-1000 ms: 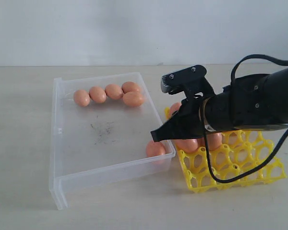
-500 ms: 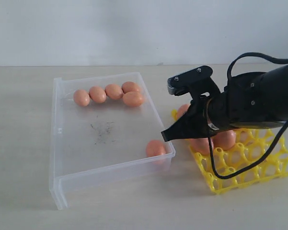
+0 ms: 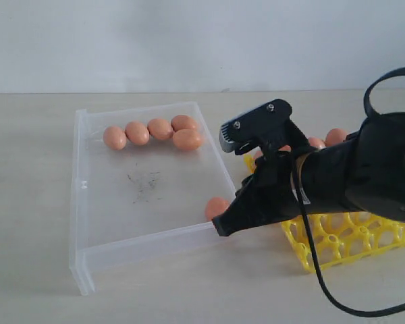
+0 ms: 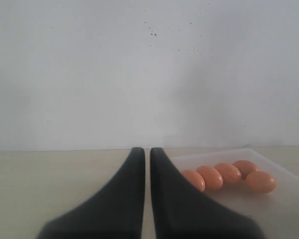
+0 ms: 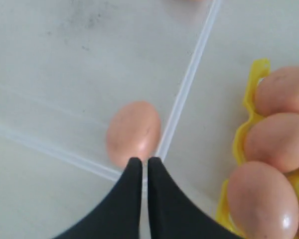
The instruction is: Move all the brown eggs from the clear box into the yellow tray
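My right claw (image 3: pixel 221 228), clenched and empty, has swung from the yellow tray (image 3: pixel 337 244), now nudged aside, to the corner egg (image 3: pixel 216 205) in the clear box (image 3: pixel 115 202); five more eggs (image 3: pixel 160 129) wait by its far wall.

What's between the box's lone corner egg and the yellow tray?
Between egg and yellow tray: the clear box's side wall, then bare table, per right wrist view.
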`<state>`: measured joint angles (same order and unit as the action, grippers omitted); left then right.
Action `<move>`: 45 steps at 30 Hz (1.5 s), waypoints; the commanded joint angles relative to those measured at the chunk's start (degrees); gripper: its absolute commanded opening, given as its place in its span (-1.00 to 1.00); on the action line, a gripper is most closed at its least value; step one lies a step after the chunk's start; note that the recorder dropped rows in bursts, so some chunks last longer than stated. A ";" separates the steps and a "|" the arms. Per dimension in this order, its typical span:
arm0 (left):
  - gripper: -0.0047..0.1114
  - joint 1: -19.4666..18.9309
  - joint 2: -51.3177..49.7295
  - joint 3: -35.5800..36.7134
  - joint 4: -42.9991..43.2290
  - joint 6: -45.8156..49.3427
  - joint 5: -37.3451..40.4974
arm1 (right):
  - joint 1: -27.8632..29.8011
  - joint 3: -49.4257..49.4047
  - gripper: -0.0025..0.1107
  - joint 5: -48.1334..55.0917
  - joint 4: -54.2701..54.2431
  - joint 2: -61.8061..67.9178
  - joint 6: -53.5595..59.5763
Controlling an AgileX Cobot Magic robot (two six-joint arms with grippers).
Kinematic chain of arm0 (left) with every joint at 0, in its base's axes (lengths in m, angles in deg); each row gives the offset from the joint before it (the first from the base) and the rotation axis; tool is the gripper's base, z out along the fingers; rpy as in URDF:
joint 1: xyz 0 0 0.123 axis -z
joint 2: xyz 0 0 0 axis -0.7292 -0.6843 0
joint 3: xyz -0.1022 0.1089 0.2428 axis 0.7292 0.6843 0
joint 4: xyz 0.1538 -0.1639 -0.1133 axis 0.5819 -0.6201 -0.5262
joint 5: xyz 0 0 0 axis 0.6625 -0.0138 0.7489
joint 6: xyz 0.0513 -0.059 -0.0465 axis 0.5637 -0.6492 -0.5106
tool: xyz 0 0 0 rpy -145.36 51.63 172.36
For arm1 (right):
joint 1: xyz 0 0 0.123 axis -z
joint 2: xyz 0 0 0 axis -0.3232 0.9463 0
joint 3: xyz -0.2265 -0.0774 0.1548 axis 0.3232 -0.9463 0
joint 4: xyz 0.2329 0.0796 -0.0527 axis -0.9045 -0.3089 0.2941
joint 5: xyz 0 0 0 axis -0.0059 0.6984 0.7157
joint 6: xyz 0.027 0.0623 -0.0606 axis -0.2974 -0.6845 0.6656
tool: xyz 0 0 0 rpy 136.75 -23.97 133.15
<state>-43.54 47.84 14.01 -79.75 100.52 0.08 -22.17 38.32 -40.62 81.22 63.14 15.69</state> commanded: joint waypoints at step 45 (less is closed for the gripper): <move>-0.85 0.16 -0.23 -0.13 -0.26 0.26 -0.90 | 2.73 5.33 -0.96 15.49 26.46 10.74 -22.06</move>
<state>-43.54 47.84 14.01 -79.75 100.52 0.08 -19.76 43.20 -25.33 106.88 74.50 -5.84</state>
